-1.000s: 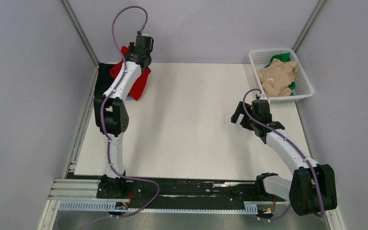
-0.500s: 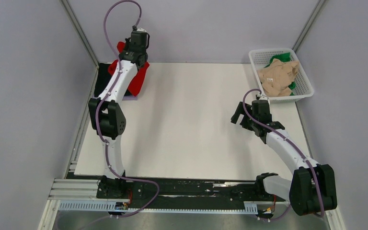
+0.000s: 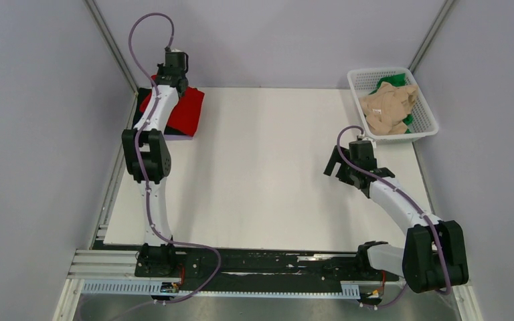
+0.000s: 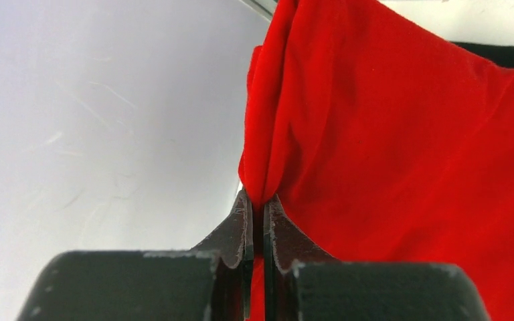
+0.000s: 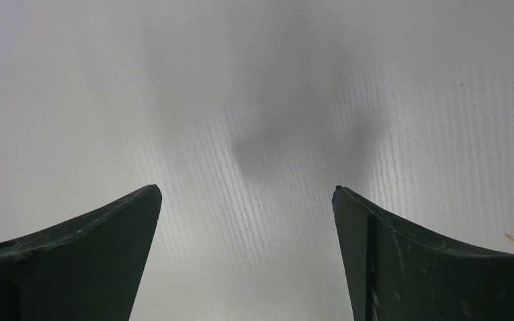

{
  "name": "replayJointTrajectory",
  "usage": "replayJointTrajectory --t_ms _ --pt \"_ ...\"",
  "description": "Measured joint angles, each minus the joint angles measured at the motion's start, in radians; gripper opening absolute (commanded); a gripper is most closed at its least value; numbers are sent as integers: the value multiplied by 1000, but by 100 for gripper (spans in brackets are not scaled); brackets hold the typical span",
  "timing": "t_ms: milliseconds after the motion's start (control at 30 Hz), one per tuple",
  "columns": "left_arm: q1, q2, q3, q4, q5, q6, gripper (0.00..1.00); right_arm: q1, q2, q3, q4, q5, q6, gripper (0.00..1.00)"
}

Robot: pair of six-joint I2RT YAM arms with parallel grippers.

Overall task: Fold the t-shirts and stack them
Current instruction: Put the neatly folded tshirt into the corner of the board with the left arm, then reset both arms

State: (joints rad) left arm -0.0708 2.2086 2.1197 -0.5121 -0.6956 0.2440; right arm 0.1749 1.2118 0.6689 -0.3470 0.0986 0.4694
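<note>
Right gripper is nearest: it hovers low over the bare table, mid-right, jaws wide apart with nothing between them. It is probably parked clear while the other arm works.

Further back, the white basket sits at the far right corner. It holds the beige t-shirt, crumpled on top of the green t-shirt. Both are unfolded and look to be waiting their turn.

In the far left corner, the left gripper is pinched tight on a bunched edge of the red t-shirt. The red t-shirt drapes down, partly held up, in a rough rectangle, over the black t-shirt, so this reads as stacking. Gripping the edge likely lets the cloth be tugged smooth. If the release snags, the fold could drag open.
</note>
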Motion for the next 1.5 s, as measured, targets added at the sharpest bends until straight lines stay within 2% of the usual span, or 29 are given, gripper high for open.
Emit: replayJointTrajectory --t_ms 133,267,367,467,500,533,567,633,833,1000,1133,1333,1500 --pt "41 93 27 16 14 -11 12 0 10 7 -12 17 0 100" --pt "89 200 122 8 11 -29 14 0 18 17 -16 29 1 100" --pt "121 235 163 7 9 -47 32 0 19 25 -17 34 4 100" --pt "139 237 168 8 5 -64 40 0 19 27 -19 35 5 100" --pt "141 237 170 9 4 -66 54 0 19 27 -23 35 6 100" --pt "144 237 171 8 1 -69 77 0 18 27 -25 35 7 100" --pt "146 237 171 8 -5 -71 94 0 16 27 -30 35 7 100" --pt "147 237 171 2 -16 -90 99 0 5 27 -39 35 8 100" --pt "147 206 166 -68 -11 -153 100 0 -52 27 -42 39 13 100" --pt "145 56 58 -112 98 -275 100 -2 -80 27 -43 47 32 100" --pt "142 -159 -143 -92 240 -418 100 -3 -97 27 -46 48 49 100" --pt "121 -554 -601 68 480 -599 100 -10 -148 23 -45 48 66 100" --pt "34 -848 -1001 198 591 -655 100 -12 -223 -12 -43 34 83 100"
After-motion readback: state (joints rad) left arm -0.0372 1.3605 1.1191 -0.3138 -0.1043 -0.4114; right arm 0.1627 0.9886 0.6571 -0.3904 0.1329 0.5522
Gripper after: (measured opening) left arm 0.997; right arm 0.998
